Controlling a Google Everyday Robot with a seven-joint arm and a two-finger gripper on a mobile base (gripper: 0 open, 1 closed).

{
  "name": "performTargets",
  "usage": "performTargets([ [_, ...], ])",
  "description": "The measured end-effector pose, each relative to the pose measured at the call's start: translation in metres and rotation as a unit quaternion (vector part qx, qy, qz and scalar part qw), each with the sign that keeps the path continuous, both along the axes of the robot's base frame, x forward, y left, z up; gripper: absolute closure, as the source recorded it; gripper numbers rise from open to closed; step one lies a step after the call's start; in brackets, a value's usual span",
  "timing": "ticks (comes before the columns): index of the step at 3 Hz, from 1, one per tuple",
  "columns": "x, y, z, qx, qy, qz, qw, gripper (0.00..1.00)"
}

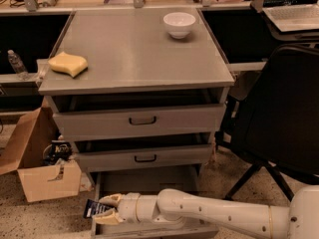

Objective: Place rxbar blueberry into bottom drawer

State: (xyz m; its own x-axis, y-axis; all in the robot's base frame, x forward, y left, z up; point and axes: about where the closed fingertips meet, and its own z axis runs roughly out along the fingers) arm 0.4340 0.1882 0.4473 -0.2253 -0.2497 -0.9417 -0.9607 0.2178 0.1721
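The grey cabinet stands in the middle, and its bottom drawer (149, 180) is pulled open with a plain grey floor. My white arm reaches in from the lower right across the drawer's front. My gripper (103, 209) is at the drawer's front left corner, shut on the rxbar blueberry (92, 208), a dark flat bar with pale lettering. The bar sticks out to the left, over the drawer's left wall and the floor beside it.
A yellow sponge-like lump (68, 63) and a white bowl (179, 24) sit on the cabinet top. Two drawers with black handles (143, 120) are above. An open cardboard box (42, 166) stands on the left. A black chair (281, 118) is on the right.
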Motion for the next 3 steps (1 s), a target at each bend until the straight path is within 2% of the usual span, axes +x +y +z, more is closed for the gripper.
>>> performTargets([
  [1, 0.022, 0.001, -0.035, -0.004, 0.005, -0.029, 0.9996, 1.00],
  [2, 0.073, -0.010, -0.115, 0.000, -0.004, -0.105, 0.9945, 1.00],
  [3, 0.095, -0.017, -0.166, -0.004, 0.011, -0.139, 0.9903, 1.00],
])
